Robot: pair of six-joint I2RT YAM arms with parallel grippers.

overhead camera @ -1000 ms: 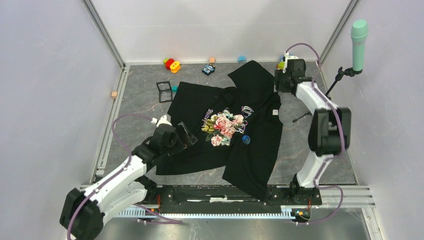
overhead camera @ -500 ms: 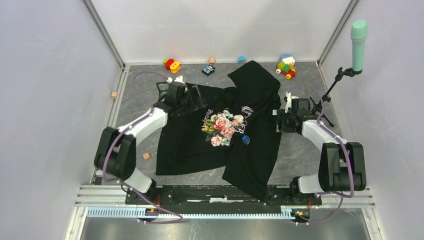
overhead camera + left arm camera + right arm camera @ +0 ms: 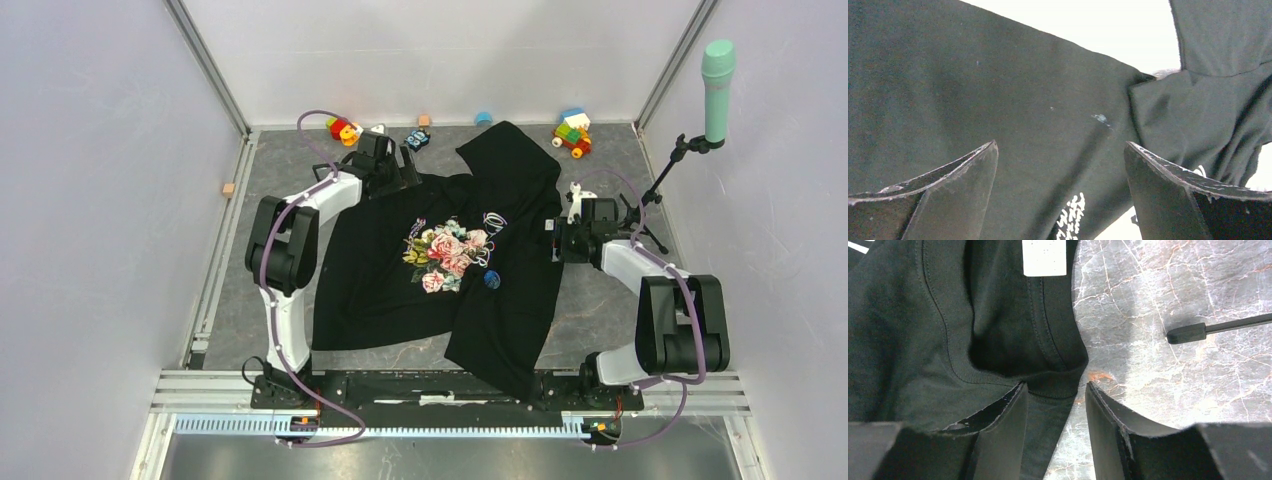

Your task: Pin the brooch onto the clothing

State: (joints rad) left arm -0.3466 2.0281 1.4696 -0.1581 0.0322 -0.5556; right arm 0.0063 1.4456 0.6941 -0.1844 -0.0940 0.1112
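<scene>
The black T-shirt [image 3: 400, 270] with a rose print lies spread on the table. The small blue brooch [image 3: 492, 280] sits on it just right of the print, away from both grippers. My left gripper [image 3: 388, 168] hovers over the shirt's far side edge. In the left wrist view it [image 3: 1061, 145] is wide open with only black cloth [image 3: 998, 90] below. My right gripper [image 3: 563, 240] is at the shirt's right edge. In the right wrist view it [image 3: 1056, 385] is partly open, with the ribbed collar edge [image 3: 1055, 385] and a white label [image 3: 1045, 257] just ahead.
Toys line the back wall: a red-yellow toy [image 3: 343, 128], a small blue car [image 3: 417, 138], a coloured brick toy [image 3: 572, 133]. An orange cube [image 3: 229, 189] lies at the left. A teal microphone [image 3: 717, 75] on a stand is at the right, with its leg [image 3: 1218, 327] near my right gripper.
My left arm swung from the near left up to the shirt's far side edge. My right arm came from the far right corner to the collar edge, then barely moved.
</scene>
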